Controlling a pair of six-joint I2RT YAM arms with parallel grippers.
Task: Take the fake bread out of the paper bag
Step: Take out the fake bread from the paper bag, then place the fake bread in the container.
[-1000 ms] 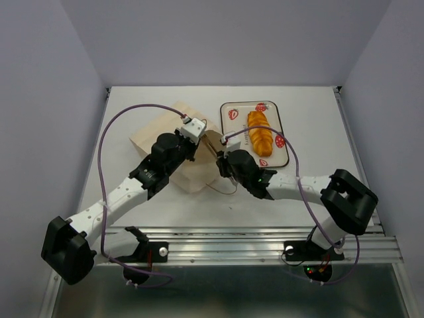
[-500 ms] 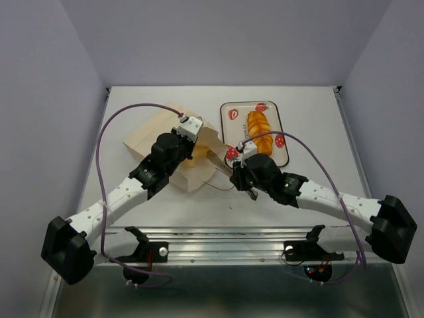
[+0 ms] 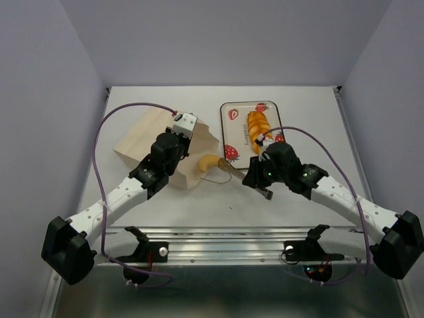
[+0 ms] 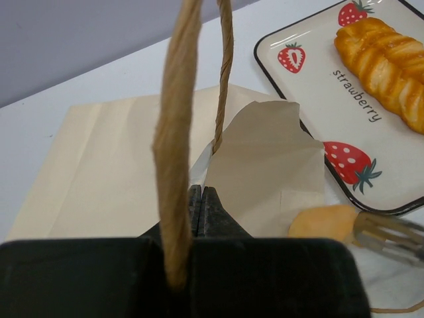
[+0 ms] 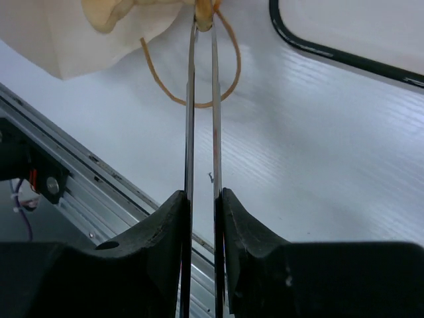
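The paper bag [image 3: 142, 142] lies on its side at the left, mouth toward the middle. My left gripper [image 3: 177, 147] is shut on its upper rim beside the cord handle [image 4: 175, 132]; the jaws [image 4: 202, 199] are pressed together on the paper. My right gripper [image 3: 258, 182] is shut on metal tongs [image 3: 238, 175]. The tongs [image 5: 202, 99] pinch one end of a croissant [image 3: 209, 162] that lies just outside the bag's mouth, also seen in the left wrist view [image 4: 324, 222]. The long ridged loaf [image 3: 258, 129] lies on the tray. No other croissant shows.
The strawberry-print white tray [image 3: 237, 132] stands right of the bag, behind the tongs. A loose cord loop [image 5: 159, 79] of the bag lies on the table under the tongs. The table's metal front rail [image 3: 252, 235] runs close in front of my right gripper.
My right arm has drawn back to the right with the tongs, and the croissant has come out of the bag's mouth. My left gripper has pulled the bag a little left.
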